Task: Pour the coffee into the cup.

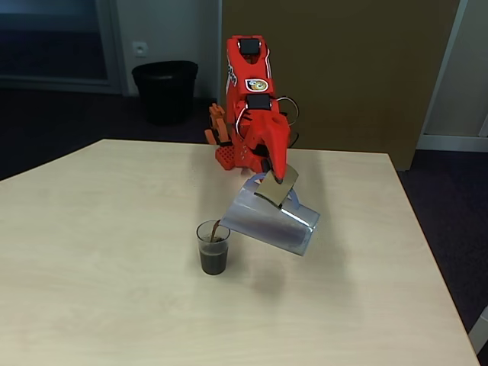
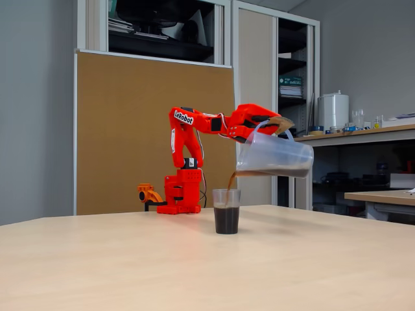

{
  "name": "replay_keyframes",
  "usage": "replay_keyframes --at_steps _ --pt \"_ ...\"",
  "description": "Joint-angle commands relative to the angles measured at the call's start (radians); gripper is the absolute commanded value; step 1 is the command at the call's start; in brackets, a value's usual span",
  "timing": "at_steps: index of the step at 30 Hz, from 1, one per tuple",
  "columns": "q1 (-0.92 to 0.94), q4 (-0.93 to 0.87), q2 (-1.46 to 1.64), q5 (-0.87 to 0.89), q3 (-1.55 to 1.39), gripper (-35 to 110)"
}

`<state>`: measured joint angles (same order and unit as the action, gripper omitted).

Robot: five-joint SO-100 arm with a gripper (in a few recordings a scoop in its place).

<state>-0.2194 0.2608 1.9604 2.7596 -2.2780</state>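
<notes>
Right at the near middle of the pale wooden table [image 1: 99,252] stands the cup [image 1: 213,247], upright, a small clear tumbler with dark coffee [image 2: 227,219] filling most of it. In a fixed view it sits well forward of the arm's base, alone on the bare tabletop [image 2: 130,259].

Just above and beside the cup hangs the jug [image 1: 268,219], a translucent spouted jug tipped hard over toward the cup, its spout low and its bottom raised. A thin brown stream [image 2: 231,181] runs from the spout down into the cup's mouth, and a shallow band of dark liquid lies along the jug's lower wall [image 2: 272,172]. The jug's lip and the cup's rim are near but apart.

Up at the jug's handle side, the gripper [image 1: 276,181] is closed on the jug, a tan pad showing against the plastic; exactly how the fingers wrap the handle I can't quite make out from either side.

Behind that, the red arm [image 2: 194,123] reaches forward from its base [image 2: 181,197] at the table's far edge. Farther back are a brown board [image 2: 130,116], a black bin [image 1: 165,90] on the floor, and shelving [image 2: 285,78] with a counter to one side.
</notes>
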Motion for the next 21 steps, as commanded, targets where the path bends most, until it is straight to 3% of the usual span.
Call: replay_keyframes --at_steps 1,21 --pt "-0.021 0.038 0.018 0.023 0.005 0" --pt "-0.021 0.051 0.011 0.026 -0.002 0"
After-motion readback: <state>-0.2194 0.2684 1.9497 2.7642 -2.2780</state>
